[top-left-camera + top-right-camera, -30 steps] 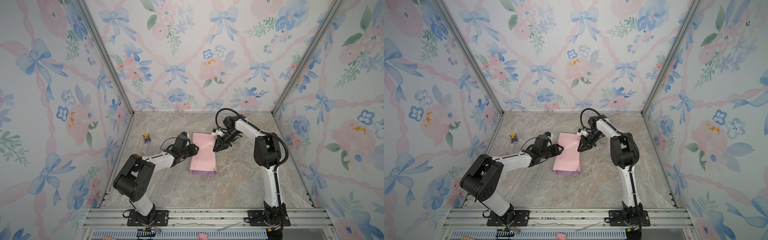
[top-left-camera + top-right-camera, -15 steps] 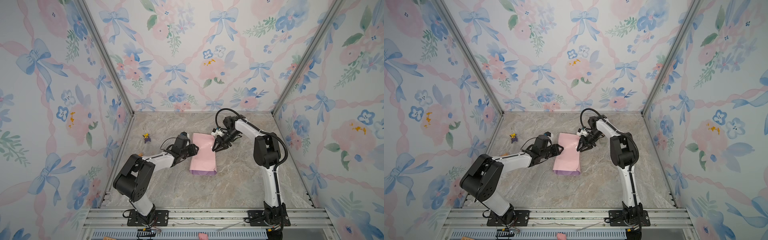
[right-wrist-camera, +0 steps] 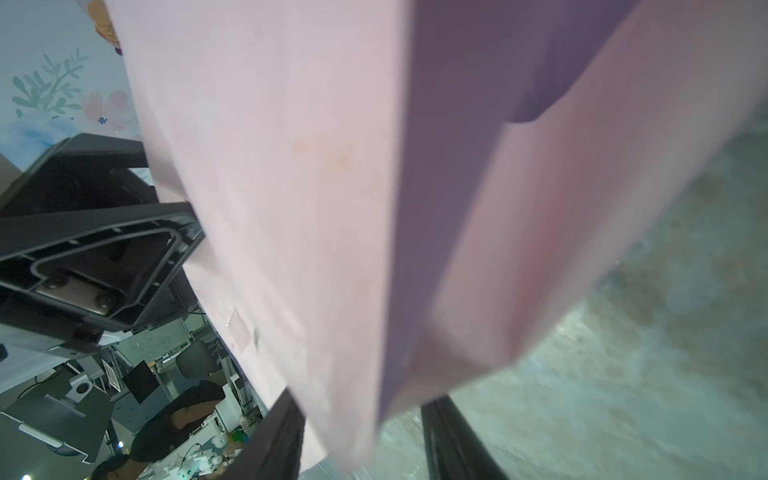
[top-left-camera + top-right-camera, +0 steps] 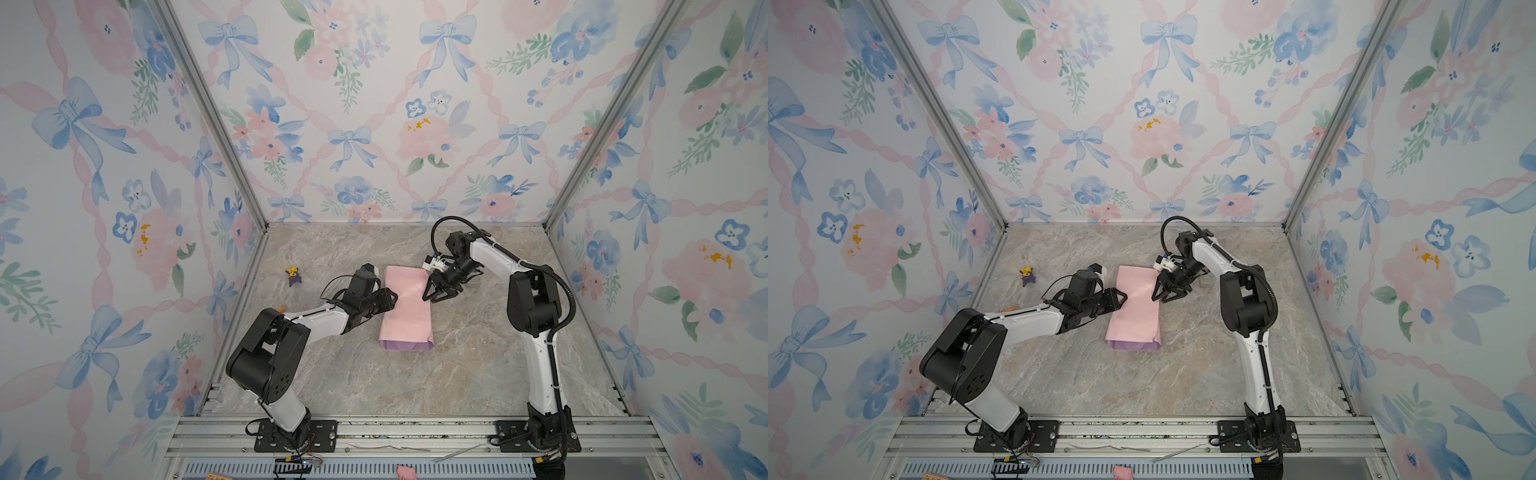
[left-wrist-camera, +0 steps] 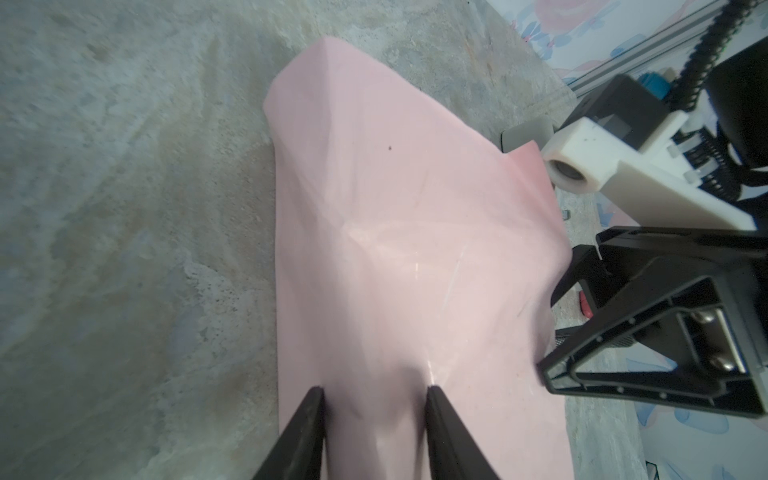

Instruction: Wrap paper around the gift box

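Your paper (image 4: 405,307) lies folded into a long bundle near the middle of the desk (image 4: 415,382), pale pink face up, running from the far side toward the front edge; its lilac face shows only at the near end (image 4: 1133,345); the box is hidden under it, so you cannot see where inside the bundle it sits.

Your left gripper (image 4: 392,297) lies low at the bundle's left edge, about halfway along; in the left wrist view its fingers (image 5: 307,424) stand part shut, tips on the pink sheet, which bunches up between them; it looks pinched.

Your right gripper (image 4: 436,296) stands at the right edge, toward the far end, tilted down at the sheet; in both top views its jaws gape; in the right wrist view a loose fold of pink and lilac hangs between the fingers (image 3: 449,436) with a gap on each side, so it looks let go rather than clamped.

The two grippers face each other across the bundle, near but apart; each shows in the other's wrist view.

Just behind the right gripper a small grey thing (image 4: 1205,283) sits on the desk, close to the paper's far right corner; too small to tell more.

A little purple and yellow toy (image 4: 294,276) stands well off toward the far left corner; nothing lies on the paper besides the two grippers' tips.
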